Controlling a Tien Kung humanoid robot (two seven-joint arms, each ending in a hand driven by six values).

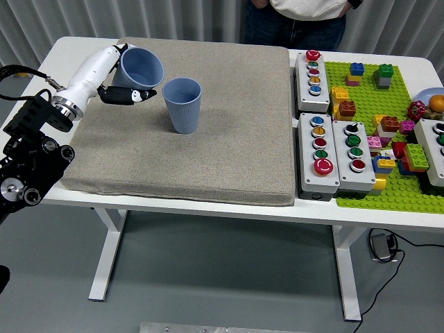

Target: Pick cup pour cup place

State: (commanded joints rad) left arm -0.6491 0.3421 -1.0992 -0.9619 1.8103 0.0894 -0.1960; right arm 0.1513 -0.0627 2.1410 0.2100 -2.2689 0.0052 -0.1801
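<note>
i have the left hand point(119, 82) wrapped around the pale blue ribbed plastic cup point(141, 69), lifted and tilted just left of the matching upright blue cup point(182, 104) on the grey mat point(208, 152), so i judge the pour is starting and next calls for tipping further over its rim.

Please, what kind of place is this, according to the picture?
Probably a robot test lab: a height-adjustable white table with a grey mat, button boxes and a brick baseplate as exercises, and the left robot hand holding a tilted blue cup.

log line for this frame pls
left hand: shut on held cup, lifted, tilting | target cup: upright on mat | right: not in view
</note>
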